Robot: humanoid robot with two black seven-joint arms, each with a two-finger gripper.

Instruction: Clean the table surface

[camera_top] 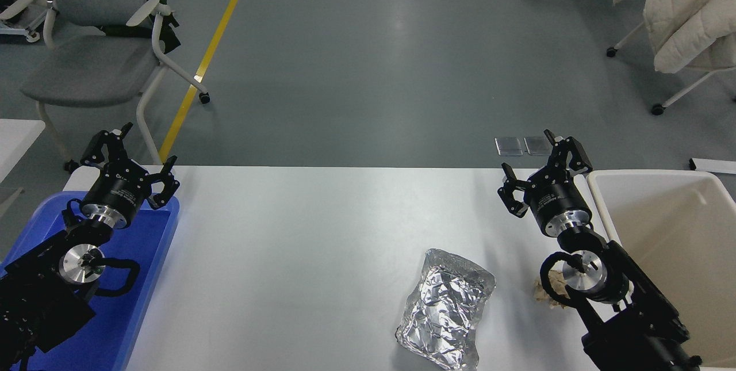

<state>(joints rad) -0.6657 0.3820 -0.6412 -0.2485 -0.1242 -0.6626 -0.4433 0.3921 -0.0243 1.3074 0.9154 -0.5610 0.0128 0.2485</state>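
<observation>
A grey floor with a yellow line (pixel 213 49) running across it lies beyond the table surface (pixel 299 256), the wide matte white top with rounded corners that fills the lower half of the head view. Nearest the camera, a crumpled sheet of silver foil (pixel 445 308) lies flat on the white top, right of centre. Just to its right a wad of tan paper (pixel 546 293) sits on the table, partly hidden behind the right arm's wrist joint. That arm comes in from the lower right corner and reaches up and away over the table's right side. At the left, a blue tray (pixel 123 302) rests over the table's left edge, and the left arm lies above it, coming in from the lower left corner. The left gripper (pixel 131 167) hangs over the tray's far corner with its fingers spread apart and nothing between them. Farther back on the right, the right gripper (pixel 543 172) hovers above the table's far right corner, its fingers likewise splayed and empty, well apart from the foil. Beside it, a cream bin (pixel 598 198) stands against the table's right edge. Beyond the table, a grey chair (pixel 86 66) with white arms stands at the far left, and a white padded coat (pixel 684 8) hangs over another chair at the far right.
</observation>
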